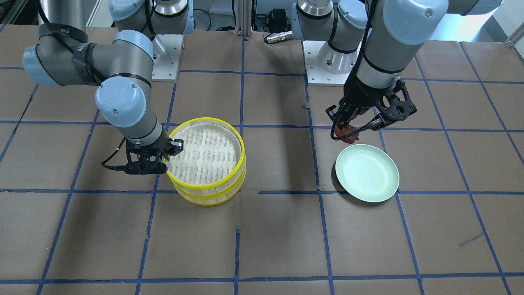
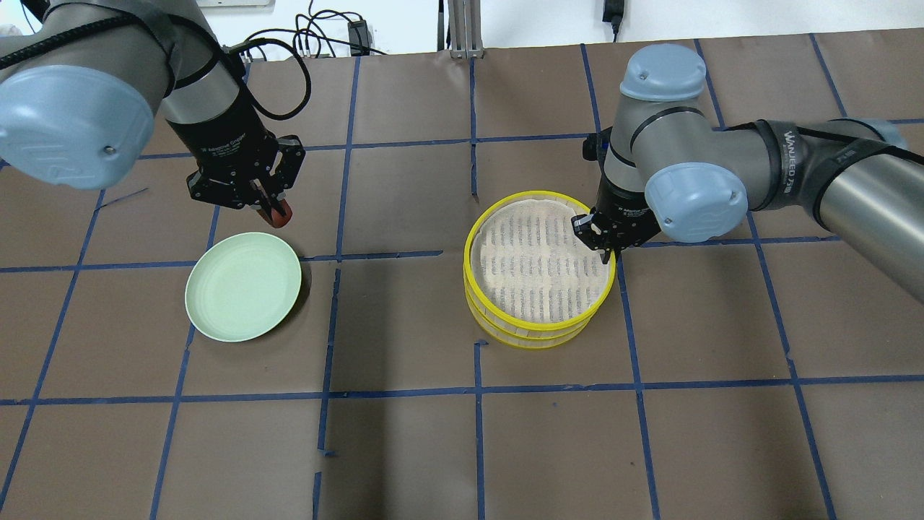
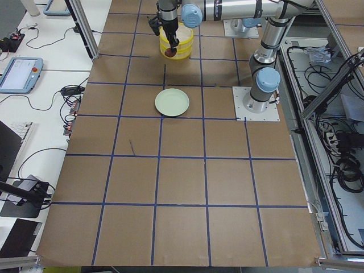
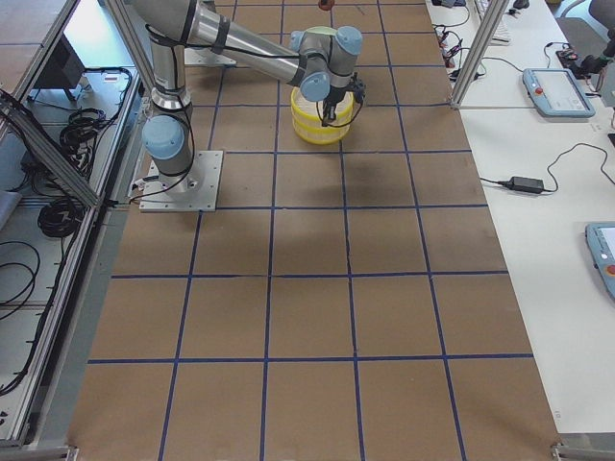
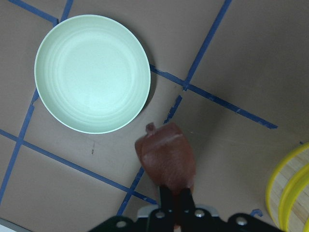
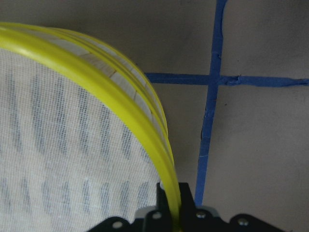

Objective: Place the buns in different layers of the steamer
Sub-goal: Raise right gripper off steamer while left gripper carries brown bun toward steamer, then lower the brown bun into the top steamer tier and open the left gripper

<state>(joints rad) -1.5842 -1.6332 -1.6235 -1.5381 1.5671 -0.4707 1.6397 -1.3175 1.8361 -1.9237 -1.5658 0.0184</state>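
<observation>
Black and thin, the left gripper (image 5: 175, 192) is squeezing shut on a small, dark reddish-brown bun (image 5: 166, 157). It is holding the bun up in the air. The bun is hanging over a blue tape line (image 5: 96, 171), just beside a round pale green plate (image 2: 242, 285), not over it. The plate is lying flat on the brown paper table (image 2: 404, 448).

Well apart from it, the right gripper (image 6: 175, 195) is pinching the yellow rim of the top steamer tray (image 2: 541, 326), with one finger inside the rim and one outside. This round tray has pale slatted walls and a white mesh liner. It is sitting on top of a second steamer tray (image 2: 538, 341) of the same kind. The two trays are standing in a stack on the table.
</observation>
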